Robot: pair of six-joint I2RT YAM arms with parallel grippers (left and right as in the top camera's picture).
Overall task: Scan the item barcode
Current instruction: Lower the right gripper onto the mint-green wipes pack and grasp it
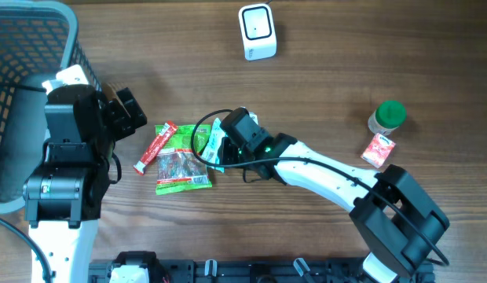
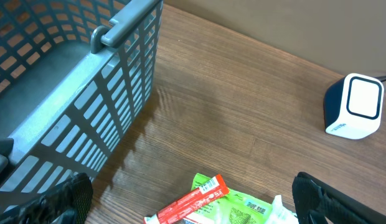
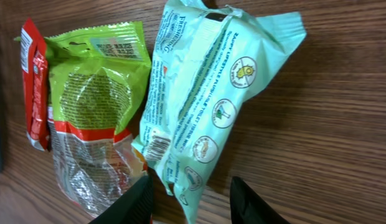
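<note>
Two fingers of the right gripper (image 3: 192,190) straddle one end of the mint-green wipes packet (image 3: 205,99), the end farther from the white scanner (image 1: 257,31). They stand apart, with bare wood showing between one finger and the wrapper, so nothing is clamped. The packet lies flat on the table (image 1: 346,71), well apart from the scanner, on the robot's side of it and a little toward the left arm. Its long axis runs roughly toward the scanner, slightly tilted. The printed back faces up, and the barcode (image 3: 157,146) sits by the long edge, toward the gripper's end. A green snack bag (image 1: 181,161) overlaps that edge, with a red stick packet (image 1: 155,147) beyond. The left gripper (image 2: 190,186) hangs wide open, farther still from the scanner.
</note>
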